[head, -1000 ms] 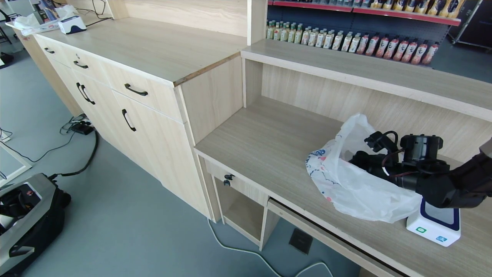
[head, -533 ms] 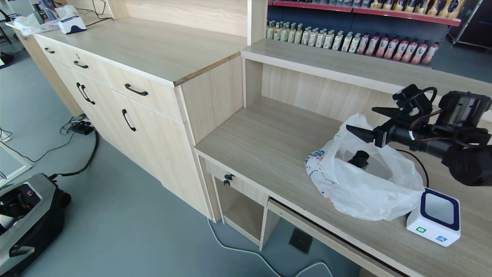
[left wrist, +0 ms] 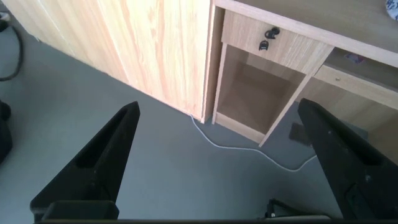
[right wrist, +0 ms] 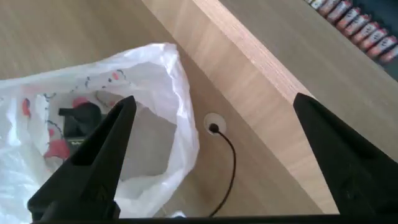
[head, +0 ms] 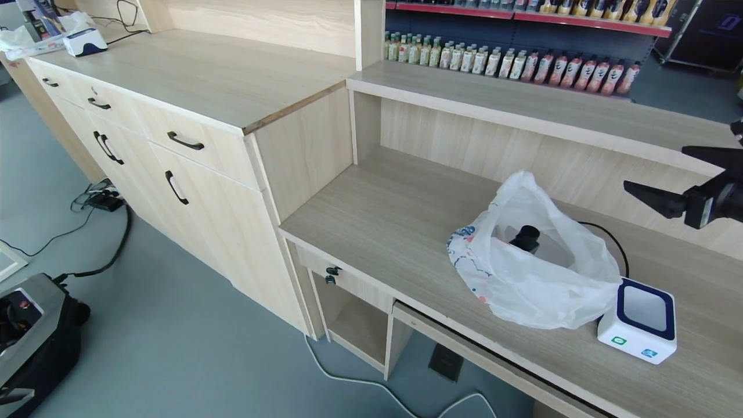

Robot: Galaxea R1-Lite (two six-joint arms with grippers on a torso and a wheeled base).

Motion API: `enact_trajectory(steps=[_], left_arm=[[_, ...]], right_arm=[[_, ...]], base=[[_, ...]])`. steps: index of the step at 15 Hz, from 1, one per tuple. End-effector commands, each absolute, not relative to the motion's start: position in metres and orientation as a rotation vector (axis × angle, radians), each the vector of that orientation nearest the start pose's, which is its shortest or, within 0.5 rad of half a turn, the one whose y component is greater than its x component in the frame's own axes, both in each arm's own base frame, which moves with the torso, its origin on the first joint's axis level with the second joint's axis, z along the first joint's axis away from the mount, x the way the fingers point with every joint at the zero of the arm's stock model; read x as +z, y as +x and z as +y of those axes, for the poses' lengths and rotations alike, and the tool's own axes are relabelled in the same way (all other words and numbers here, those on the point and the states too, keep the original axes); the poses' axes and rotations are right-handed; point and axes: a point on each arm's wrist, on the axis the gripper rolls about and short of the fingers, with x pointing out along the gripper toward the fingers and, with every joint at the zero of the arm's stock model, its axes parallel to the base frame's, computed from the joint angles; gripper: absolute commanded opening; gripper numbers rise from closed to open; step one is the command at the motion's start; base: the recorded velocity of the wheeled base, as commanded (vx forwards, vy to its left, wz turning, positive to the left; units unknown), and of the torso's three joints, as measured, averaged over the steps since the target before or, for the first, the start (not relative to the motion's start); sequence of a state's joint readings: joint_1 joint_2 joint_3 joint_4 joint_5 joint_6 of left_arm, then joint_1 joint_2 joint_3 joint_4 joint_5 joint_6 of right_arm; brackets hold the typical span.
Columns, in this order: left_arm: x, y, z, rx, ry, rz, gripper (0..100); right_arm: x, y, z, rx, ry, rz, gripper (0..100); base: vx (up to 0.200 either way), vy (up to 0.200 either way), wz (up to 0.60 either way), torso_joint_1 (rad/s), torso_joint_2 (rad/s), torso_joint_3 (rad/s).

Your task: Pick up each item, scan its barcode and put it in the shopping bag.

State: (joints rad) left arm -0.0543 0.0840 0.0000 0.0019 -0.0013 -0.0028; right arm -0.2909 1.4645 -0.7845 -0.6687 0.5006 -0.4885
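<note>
The shopping bag [head: 534, 284] sits near the worktop's [head: 406, 215] front edge, a dark item [head: 525, 238] inside; right gripper [head: 655, 168] and left gripper [left wrist: 217, 106] hold their fingers wide, empty.

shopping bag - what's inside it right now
Through the open mouth of the shopping bag one dark item with a black cap shows. Its lower part is hidden by the bag's folds, and whether anything lies beneath it cannot be seen.
</note>
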Motion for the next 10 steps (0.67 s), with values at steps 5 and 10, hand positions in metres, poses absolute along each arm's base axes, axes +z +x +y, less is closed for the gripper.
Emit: enact_trajectory(steps=[5,10], left_arm=[[0.077,-0.016,0.001,-0.055,-0.001,0.086,100],[0.077,-0.016,0.001,-0.055,-0.001,0.086,100]], right_arm=[[0.234,0.178,-0.090,-0.179,-0.391,0.281,100],[0.182,0.193,-0.100,-0.200,-0.238,0.464,100]], base=[[0.000,0.000,-0.60,0.004,0.00,0.002],[0.000,0.000,-0.36,0.000,0.00,0.000]])
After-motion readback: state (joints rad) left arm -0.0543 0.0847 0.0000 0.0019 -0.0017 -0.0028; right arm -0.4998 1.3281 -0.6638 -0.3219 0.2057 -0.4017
